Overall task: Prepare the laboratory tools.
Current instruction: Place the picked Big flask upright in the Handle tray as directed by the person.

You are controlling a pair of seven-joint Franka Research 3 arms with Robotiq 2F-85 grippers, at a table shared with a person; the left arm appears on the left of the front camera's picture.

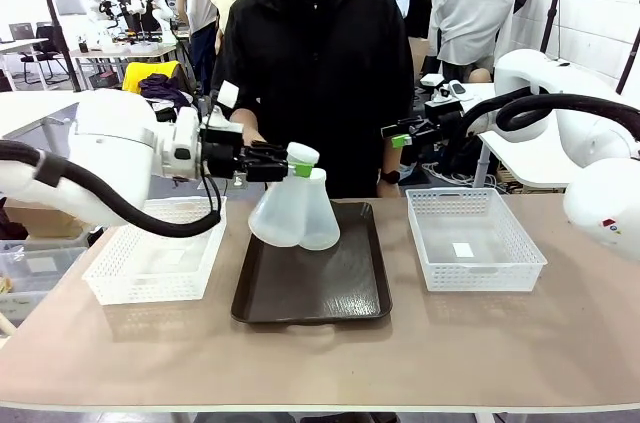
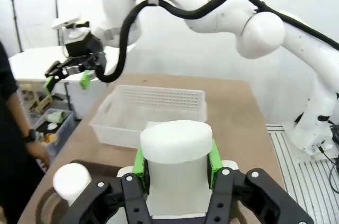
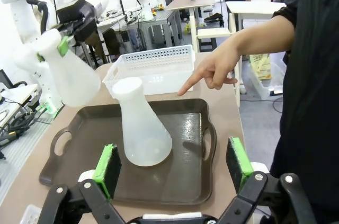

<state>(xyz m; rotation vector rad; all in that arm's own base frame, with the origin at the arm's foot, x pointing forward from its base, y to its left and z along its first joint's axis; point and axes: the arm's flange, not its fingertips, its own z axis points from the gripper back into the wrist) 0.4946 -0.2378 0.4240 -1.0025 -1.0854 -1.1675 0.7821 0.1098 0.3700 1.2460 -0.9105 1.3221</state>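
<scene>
My left gripper (image 1: 297,169) is shut on the neck of one translucent white flask (image 1: 273,215), holding it tilted just above the dark brown tray (image 1: 310,295). In the left wrist view the green pads (image 2: 140,161) clamp that flask's neck (image 2: 177,168). A second flask (image 1: 323,227) stands upright on the tray, close beside the held one; it is also in the right wrist view (image 3: 141,131). My right gripper (image 1: 398,134) hangs open in the air behind the right basket, its pads (image 3: 108,163) wide apart with nothing between them.
A white mesh basket (image 1: 150,265) lies left of the tray and another (image 1: 470,243) lies to its right. A person in black stands at the far side; one hand (image 3: 212,69) points a finger down toward the tray's far edge.
</scene>
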